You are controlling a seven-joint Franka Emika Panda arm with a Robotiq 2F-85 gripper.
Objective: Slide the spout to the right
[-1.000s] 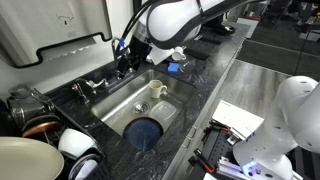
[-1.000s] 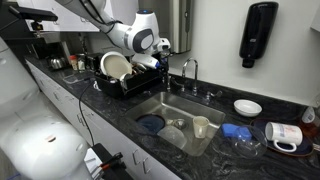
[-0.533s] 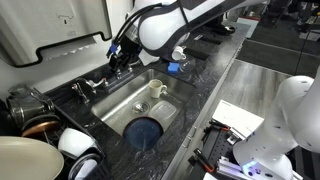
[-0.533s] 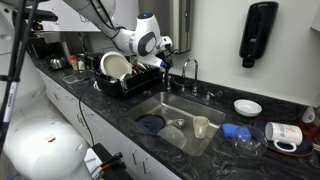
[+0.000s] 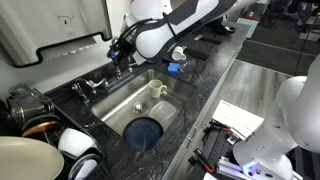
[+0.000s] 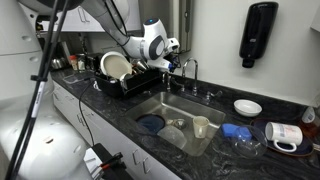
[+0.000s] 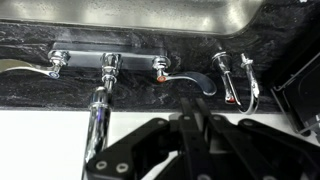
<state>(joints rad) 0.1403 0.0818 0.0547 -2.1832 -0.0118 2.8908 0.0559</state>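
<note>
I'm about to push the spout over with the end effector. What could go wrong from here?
The spout is a thin, shiny tube off to one side of the end effector in the wrist view, so a push may glance off. The lever handle sits just ahead of the end effector; clipping it could start the water. In an exterior view the loaded dish rack stands close beside the arm; a wide swing might hit it.
</note>
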